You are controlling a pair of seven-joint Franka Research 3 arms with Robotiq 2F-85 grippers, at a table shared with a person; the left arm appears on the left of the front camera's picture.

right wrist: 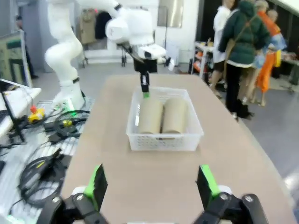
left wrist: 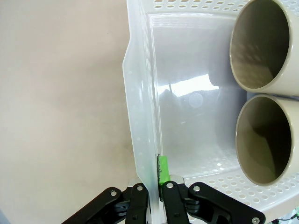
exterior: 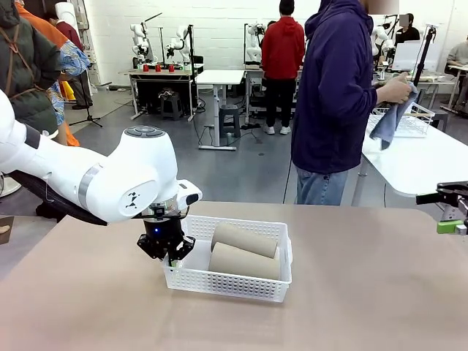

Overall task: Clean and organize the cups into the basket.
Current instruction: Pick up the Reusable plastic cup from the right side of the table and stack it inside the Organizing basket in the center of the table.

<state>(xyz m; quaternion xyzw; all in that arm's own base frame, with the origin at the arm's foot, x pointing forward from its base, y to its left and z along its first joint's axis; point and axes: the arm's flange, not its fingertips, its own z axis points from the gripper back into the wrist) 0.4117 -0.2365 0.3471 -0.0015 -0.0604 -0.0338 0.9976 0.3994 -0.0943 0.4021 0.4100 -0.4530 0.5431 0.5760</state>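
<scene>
**Left tool clamps the basket's end wall, two cups lying inside**

The white perforated basket [exterior: 219, 284] [left wrist: 140, 116] [right wrist: 163, 140] sits on the tan surface [exterior: 351, 292], left of its middle and well in from every edge. Its long sides run parallel to the surface's near edge.

The left tool [exterior: 170, 256] [left wrist: 156, 175] comes down over the basket's left end wall. It is pinched shut on that thin wall, one finger outside and the green-padded finger [left wrist: 163, 170] inside.

Two beige-tan cups lie on their sides in the basket, touching each other along their length. The far cup [exterior: 245, 238] [left wrist: 261, 42] [right wrist: 175, 115] rests by the basket's far long wall, and the near cup [exterior: 245, 261] [left wrist: 266, 140] [right wrist: 150, 116] by its near long wall. Their open mouths face the left end wall. They fill the basket's right part, and bare floor separates them from the clamped wall.

The right tool [exterior: 452, 212] [right wrist: 152, 182] hangs at the surface's right edge, well apart from the basket. Its green pads are spread wide with nothing between them.

Beyond the far edge stands a person in a dark blue hoodie [exterior: 333, 95], with a hand [exterior: 395, 89] holding a blue-grey cloth [exterior: 387, 121].
</scene>
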